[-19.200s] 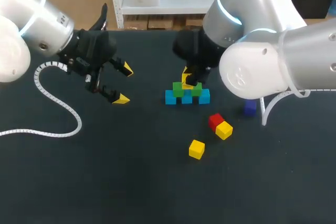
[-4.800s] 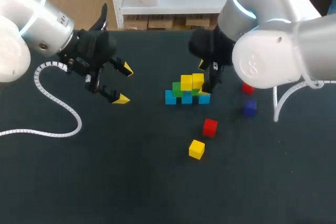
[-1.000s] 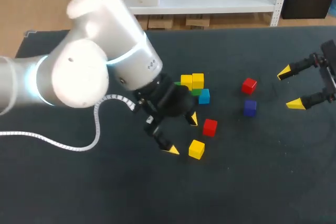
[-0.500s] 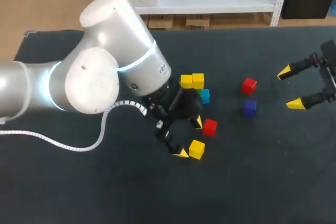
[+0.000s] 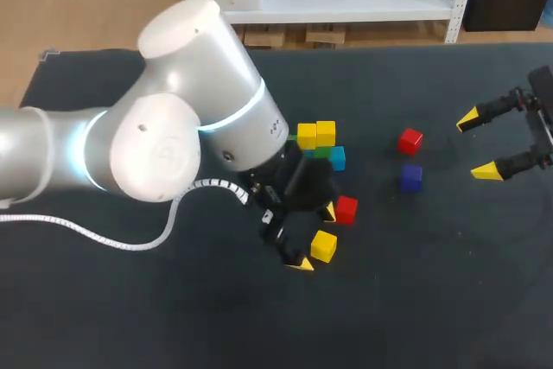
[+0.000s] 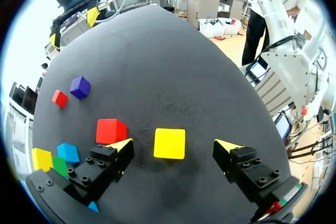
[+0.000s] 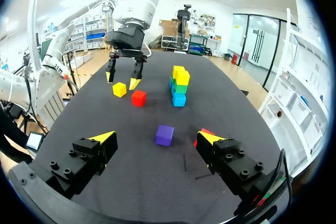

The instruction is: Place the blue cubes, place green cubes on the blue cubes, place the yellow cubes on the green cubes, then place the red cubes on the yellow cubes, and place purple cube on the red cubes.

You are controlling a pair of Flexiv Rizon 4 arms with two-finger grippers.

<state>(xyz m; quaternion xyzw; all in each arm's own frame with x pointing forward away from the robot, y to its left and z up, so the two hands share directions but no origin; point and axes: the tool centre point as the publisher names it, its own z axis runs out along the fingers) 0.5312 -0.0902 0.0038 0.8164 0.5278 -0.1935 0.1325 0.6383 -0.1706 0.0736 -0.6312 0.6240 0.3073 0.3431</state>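
Our left end effector (image 6: 175, 145) stood open astride the loose yellow cube (image 6: 169, 143), 1 finger either side, neither touching. That cube sat on the table (image 6: 157, 66) just beside a red cube (image 6: 111, 130).

No legible txt or labels.
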